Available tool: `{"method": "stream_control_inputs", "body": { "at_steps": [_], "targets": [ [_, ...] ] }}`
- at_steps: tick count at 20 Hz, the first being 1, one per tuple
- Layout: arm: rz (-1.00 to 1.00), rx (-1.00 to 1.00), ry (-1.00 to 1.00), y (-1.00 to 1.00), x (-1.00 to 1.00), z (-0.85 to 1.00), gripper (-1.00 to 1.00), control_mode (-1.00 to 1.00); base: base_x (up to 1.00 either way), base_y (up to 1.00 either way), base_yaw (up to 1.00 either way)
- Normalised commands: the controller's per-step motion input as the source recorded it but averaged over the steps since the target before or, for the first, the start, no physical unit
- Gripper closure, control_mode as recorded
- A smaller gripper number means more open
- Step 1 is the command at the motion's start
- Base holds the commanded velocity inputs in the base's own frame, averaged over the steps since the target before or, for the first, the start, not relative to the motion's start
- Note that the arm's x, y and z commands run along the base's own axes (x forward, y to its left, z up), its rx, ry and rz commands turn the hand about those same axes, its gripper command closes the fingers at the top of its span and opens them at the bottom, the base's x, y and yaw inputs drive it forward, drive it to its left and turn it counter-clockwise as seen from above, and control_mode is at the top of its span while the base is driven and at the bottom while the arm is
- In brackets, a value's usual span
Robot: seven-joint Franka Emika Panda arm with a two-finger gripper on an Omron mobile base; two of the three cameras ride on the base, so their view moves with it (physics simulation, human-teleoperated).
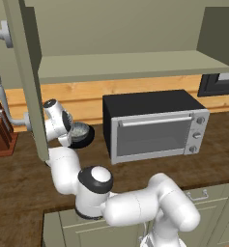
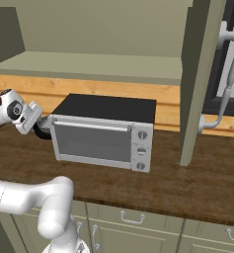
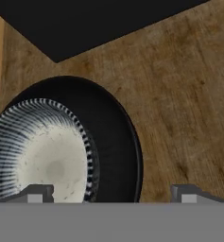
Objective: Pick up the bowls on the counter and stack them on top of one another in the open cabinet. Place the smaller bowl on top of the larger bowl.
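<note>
Risk lay in the spread end effector (image 3: 113, 194), empty above the nested bowls: pinching the black bowl's (image 3: 118, 142) rim might tip out the speckled bowl (image 3: 42, 151).

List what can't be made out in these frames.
- Black bowl: hand view, left part cut by the edge.
- Both bowls: left base view, partly behind the arm; right base view, behind the toaster oven.
- Claw: hand view, just the fingertips show, spread wide.
</note>
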Motion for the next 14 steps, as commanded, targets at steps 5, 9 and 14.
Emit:
{"method": "stream_control_inputs", "body": {
  "at_steps": [5,9,14],
  "targets": [
    [0.0,0.0,0.0,0.0,-0.26,-0.12,-1.0,-1.0,0.0,0.0,0.0],
    [0.0,0.0,-0.02,-0.09,0.08,-0.24,-1.0,-1.0,0.0,0.0,0.0],
    [0.01,0.0,-0.02,-0.02,0.35,-0.2,-1.0,-1.0,0.0,0.0,0.0]
  ]
}}
